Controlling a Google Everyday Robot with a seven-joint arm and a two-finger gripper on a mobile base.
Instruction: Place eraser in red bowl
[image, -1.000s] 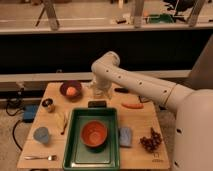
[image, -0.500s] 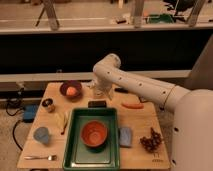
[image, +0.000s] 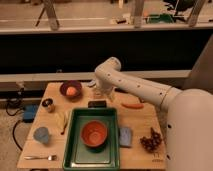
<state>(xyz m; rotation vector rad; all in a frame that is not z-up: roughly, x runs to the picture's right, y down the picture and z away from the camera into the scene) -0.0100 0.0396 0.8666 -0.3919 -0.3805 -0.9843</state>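
Observation:
The eraser (image: 97, 104) is a small flat black block lying on the wooden table just beyond the far edge of the green tray (image: 73, 145). The red bowl (image: 94, 133) stands inside the tray, with nothing in it. My white arm reaches in from the right and bends down, so my gripper (image: 100, 93) hangs just above and slightly behind the eraser. I cannot tell whether it touches the eraser.
A maroon bowl (image: 71, 90) holding an orange thing stands at the back left. A carrot (image: 132, 105), a blue-grey pad (image: 125, 136) and grapes (image: 151, 141) lie to the right. A small jar (image: 48, 105), a banana (image: 62, 120), a blue cup (image: 42, 135) and a fork (image: 40, 157) are on the left.
The arm's elbow has shifted slightly. The gripper stays over the eraser. The eraser and the bowl have not moved.

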